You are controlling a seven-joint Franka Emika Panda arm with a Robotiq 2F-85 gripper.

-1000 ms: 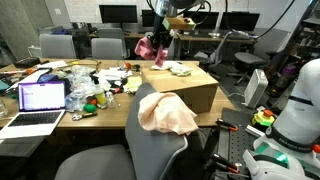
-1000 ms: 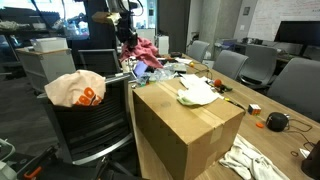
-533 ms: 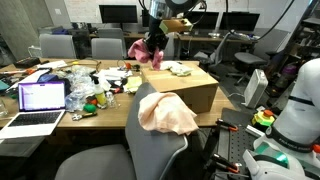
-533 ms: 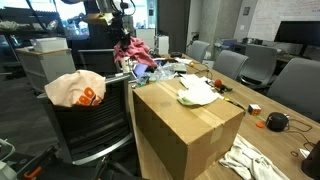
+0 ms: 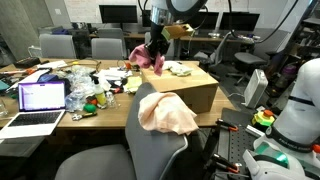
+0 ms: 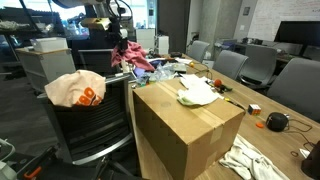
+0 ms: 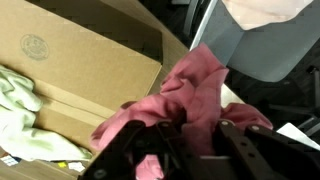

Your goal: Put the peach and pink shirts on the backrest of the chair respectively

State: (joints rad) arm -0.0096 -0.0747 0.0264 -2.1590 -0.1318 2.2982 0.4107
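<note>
The arm (image 5: pixel 165 8) reaches down from above the cardboard box (image 5: pixel 190 88), its wrist pointing nearly straight down over the box's far corner. The gripper (image 5: pixel 153 44) hangs just above that corner, and its fingers are clamped on the pink shirt (image 5: pixel 142 56). The shirt dangles in a bunched wad beside the box's far edge, clear of the top face. In the wrist view the dark fingers (image 7: pixel 150 150) pinch folds of the pink shirt (image 7: pixel 190 95), with the box's flap (image 7: pixel 80 70) behind it.

The peach shirt (image 5: pixel 166 114) is draped over the backrest (image 7: pixel 245 55) of the chair (image 5: pixel 150 150), which stands against the side of the box nearest the gripper. In an exterior view the shirt covers one part of the backrest's top edge, and a strip of bare grey edge shows next to it.

A pale cloth (image 6: pixel 197 92) lies on top of the box, near the middle. The air above the box is open. Beside the box, the table (image 5: pixel 100 118) is crowded with clutter and a laptop (image 5: pixel 40 98).
</note>
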